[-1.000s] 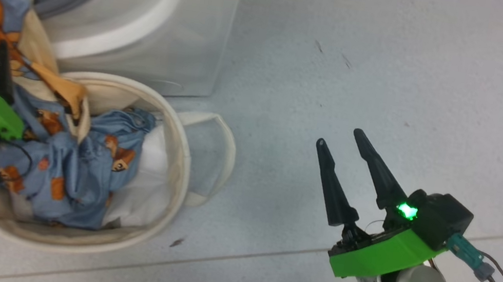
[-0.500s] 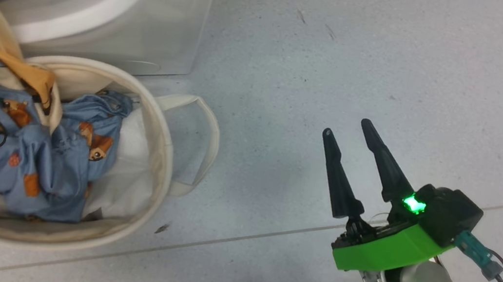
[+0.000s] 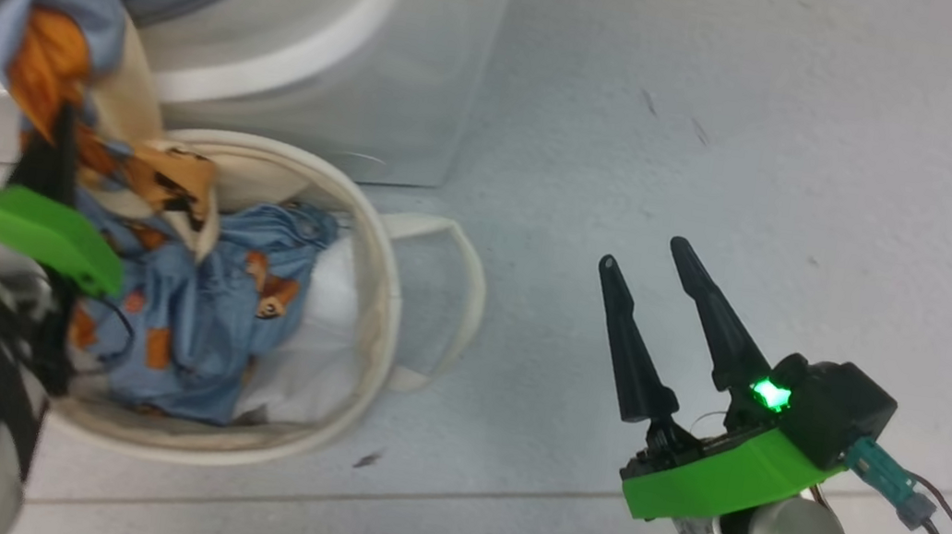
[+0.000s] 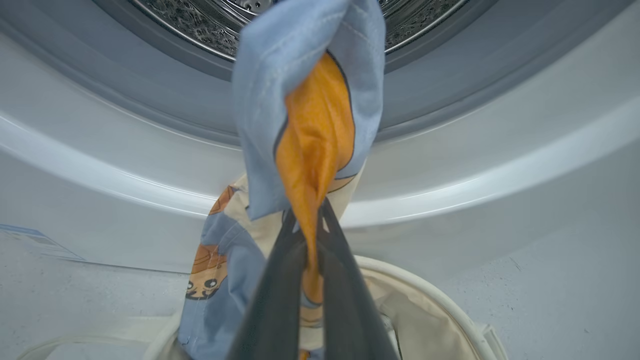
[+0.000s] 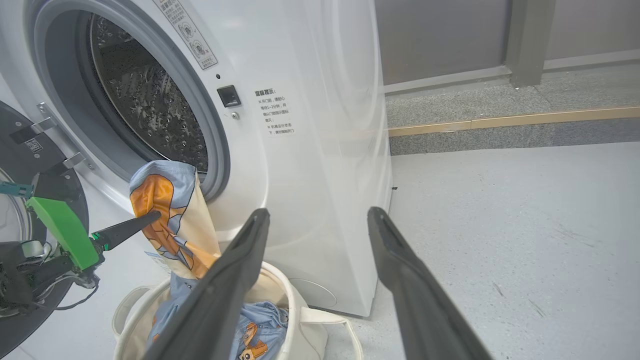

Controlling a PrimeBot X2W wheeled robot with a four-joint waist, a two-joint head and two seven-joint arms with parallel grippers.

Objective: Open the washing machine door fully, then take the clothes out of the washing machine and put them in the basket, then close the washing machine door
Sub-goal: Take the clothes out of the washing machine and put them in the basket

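Note:
The clothes (image 3: 63,55) are light-blue fabric with orange figures. One end is pinched in my left gripper (image 3: 60,143) and held up in front of the washing machine (image 3: 361,27). The rest hangs into the cream basket (image 3: 384,291) below the drum mouth (image 5: 150,110). The left wrist view shows the fingers (image 4: 285,260) shut on an orange fold of the clothes (image 4: 310,115). The washing machine door (image 5: 17,165) stands swung open at the left. My right gripper (image 3: 641,255) hovers open over bare floor to the right of the basket, holding nothing.
White cloth (image 3: 316,347) lies inside the basket under the blue fabric. The basket's loop handle (image 3: 462,302) sticks out to the right. Grey floor (image 3: 734,154) stretches right of the machine. A raised step with a yellow strip (image 5: 500,122) runs along the far wall.
My left gripper's fingers, spread apart a second ago, have shut on the raised fold of the clothes. The head view has swung left and back. My right gripper has stayed open.

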